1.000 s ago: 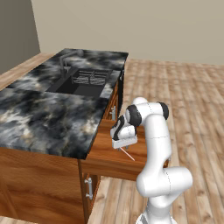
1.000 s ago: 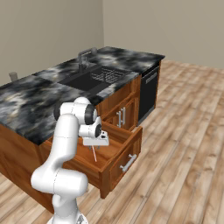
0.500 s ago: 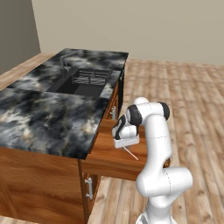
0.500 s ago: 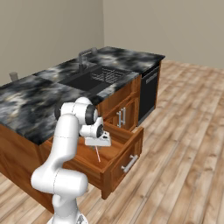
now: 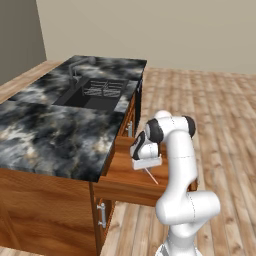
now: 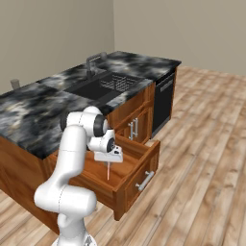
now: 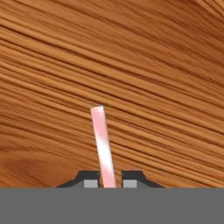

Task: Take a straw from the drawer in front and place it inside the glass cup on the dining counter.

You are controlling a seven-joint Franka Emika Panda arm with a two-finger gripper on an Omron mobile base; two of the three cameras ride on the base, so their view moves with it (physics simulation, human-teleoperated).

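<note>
Beneath my gripper (image 7: pixel 110 183) the drawer (image 6: pixel 135 178) stands pulled out, its wooden floor (image 7: pixel 131 65) bare around me, its front panel to my right in the right base view, with open room above. My fingers are clamped on the straw (image 7: pixel 103 144), which juts past my fingertips toward the floor.
</note>
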